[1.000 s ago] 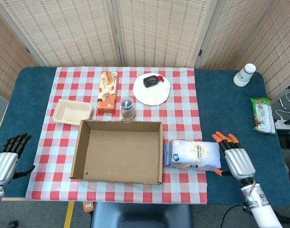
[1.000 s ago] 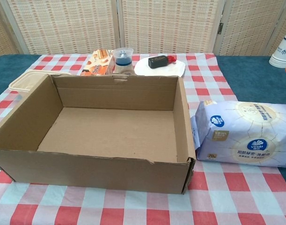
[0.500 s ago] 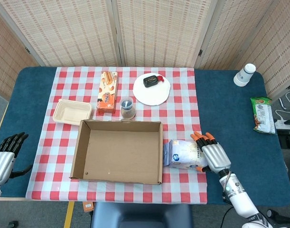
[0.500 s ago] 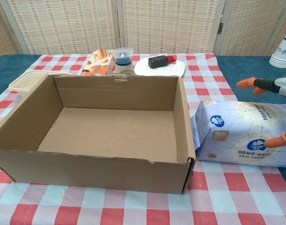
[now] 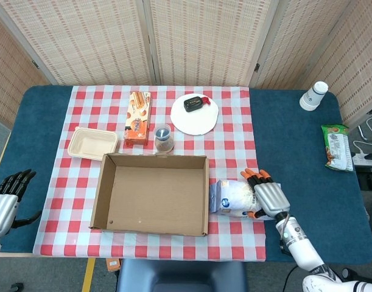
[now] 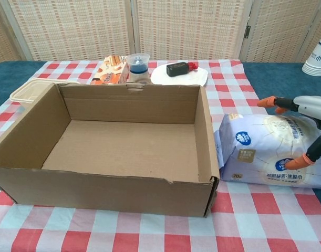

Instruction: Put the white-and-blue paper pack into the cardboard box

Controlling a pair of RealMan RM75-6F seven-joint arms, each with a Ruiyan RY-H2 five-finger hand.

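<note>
Right hand (image 5: 268, 199) grips the paper pack (image 6: 265, 149) lying on the counter (image 5: 295, 146) beside the cardboard box (image 5: 152, 194); left hand (image 5: 6, 198) hangs open, holding nothing

A white plate (image 5: 195, 119) bearing a black object (image 5: 193, 103) is sitting near the checkered cloth's (image 5: 234, 146) far edge, beside an orange snack box (image 5: 137, 117).

The box (image 5: 150, 194) sat on the cloth (image 5: 234, 134) at the table's near edge, with the pack (image 5: 233, 198) just right of it and the right hand (image 5: 268, 198) over the pack's right end. Behind the box stood a cup (image 5: 164, 138), with a carton (image 5: 137, 117) left of it, a tray (image 5: 92, 143) further left, and a plate (image 5: 194, 115) right of the cup. The left hand (image 5: 6, 201) hung off the table's left edge.
</note>
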